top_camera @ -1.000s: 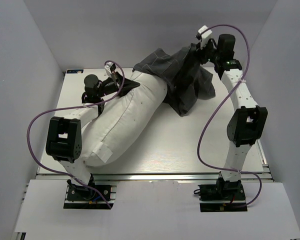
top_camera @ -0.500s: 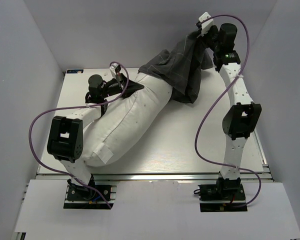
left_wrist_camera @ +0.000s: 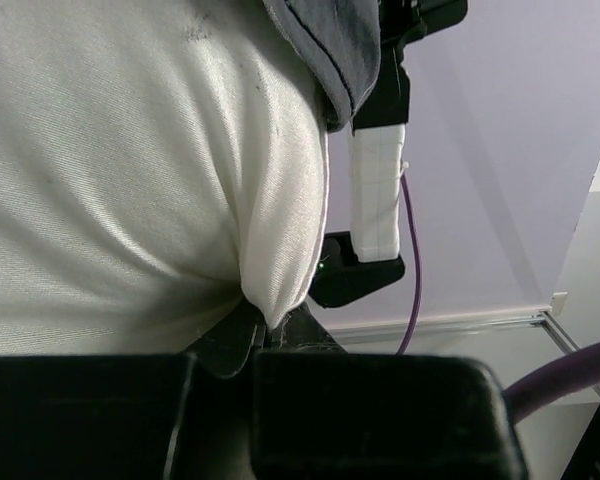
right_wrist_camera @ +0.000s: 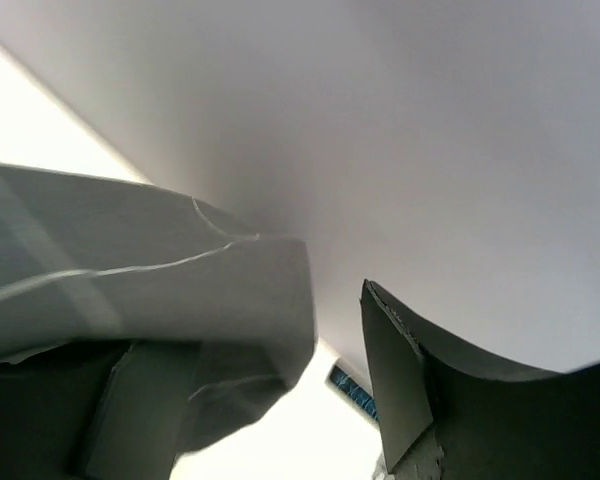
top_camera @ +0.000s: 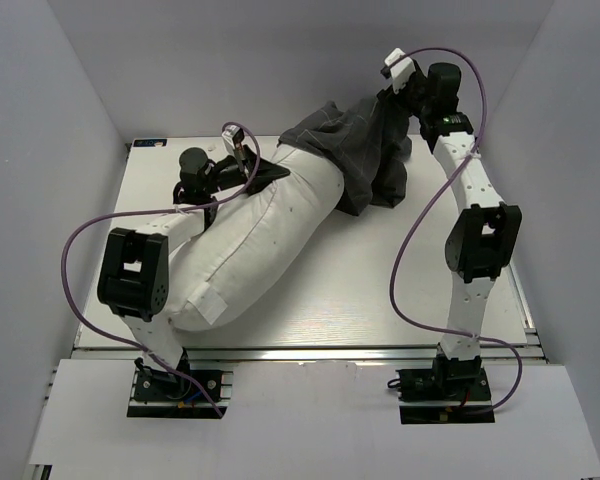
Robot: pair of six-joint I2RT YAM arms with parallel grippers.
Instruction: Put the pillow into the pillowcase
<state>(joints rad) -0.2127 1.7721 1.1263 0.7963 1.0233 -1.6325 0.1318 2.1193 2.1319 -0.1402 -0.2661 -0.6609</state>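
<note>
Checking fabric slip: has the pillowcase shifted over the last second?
Yes. The pillowcase has drawn back toward the rear wall, away from the near edge of the table.

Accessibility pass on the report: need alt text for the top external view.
An off-white pillow lies diagonally across the table, its far end covered by a crumpled dark grey pillowcase. The left tool pinches the pillow's far-left edge. The right tool is raised at the pillowcase's far corner, jaws open.
</note>
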